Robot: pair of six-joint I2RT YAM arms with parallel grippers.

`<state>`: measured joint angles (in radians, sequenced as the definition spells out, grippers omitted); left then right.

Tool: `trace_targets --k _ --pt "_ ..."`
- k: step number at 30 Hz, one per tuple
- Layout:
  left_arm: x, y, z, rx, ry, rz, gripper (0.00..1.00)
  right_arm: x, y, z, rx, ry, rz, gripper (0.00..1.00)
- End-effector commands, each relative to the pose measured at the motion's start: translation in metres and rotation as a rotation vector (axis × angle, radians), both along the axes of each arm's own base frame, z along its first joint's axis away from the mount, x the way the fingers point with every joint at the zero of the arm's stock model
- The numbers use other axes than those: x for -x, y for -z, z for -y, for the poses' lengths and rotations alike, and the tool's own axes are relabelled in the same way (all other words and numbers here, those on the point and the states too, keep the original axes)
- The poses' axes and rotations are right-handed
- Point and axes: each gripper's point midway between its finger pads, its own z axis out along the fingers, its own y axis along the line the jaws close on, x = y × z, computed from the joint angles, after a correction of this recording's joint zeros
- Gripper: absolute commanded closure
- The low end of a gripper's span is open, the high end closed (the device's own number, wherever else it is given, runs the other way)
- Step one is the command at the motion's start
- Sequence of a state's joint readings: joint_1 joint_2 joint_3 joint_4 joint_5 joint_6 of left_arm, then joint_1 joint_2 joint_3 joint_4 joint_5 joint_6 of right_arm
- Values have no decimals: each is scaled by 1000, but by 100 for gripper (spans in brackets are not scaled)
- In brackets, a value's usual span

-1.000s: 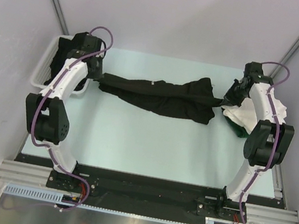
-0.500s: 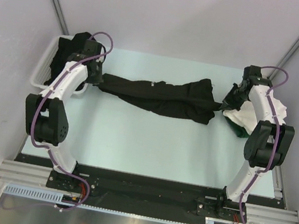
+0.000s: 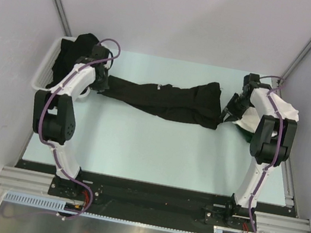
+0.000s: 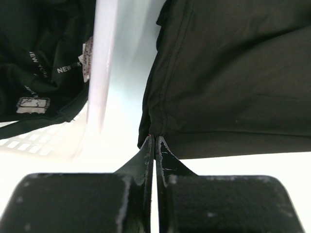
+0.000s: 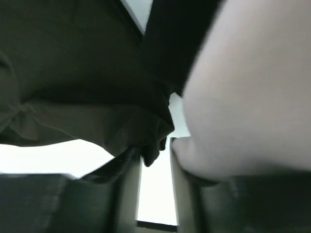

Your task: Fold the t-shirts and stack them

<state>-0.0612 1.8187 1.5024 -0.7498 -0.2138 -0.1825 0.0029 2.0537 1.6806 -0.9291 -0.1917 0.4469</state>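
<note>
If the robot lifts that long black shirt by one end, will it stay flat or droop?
Probably droop: the black t-shirt lies rumpled in soft folds, so it looks floppy. Likely light too: the left gripper pinches just its hem.

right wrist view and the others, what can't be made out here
Right wrist: a blurred pale mass near the lens hides everything behind it.
Top view: the right arm covers the right-hand pile; shirt count unclear.
Left wrist: the basket rim and the frame edge cut off the lettered shirt.
</note>
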Motion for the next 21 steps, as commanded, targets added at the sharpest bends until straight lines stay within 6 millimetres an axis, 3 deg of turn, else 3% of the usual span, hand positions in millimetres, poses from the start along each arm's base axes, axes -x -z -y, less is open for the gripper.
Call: trace_targets --k 1,5,15,21 --pt "-17 -20 -12 -46 -31 56 94 -15 -22 -7 23 -21 50 56" --pt "-21 -24 -22 -97 -53 48 82 -21 -33 -7 32 -13 70 52" --pt "-33 -60 -30 -138 -73 114 70 -41 -75 -9 22 -13 160 42" --pt "-45 -47 -12 -38 -66 130 70 -46 -90 -10 26 -25 196 34"
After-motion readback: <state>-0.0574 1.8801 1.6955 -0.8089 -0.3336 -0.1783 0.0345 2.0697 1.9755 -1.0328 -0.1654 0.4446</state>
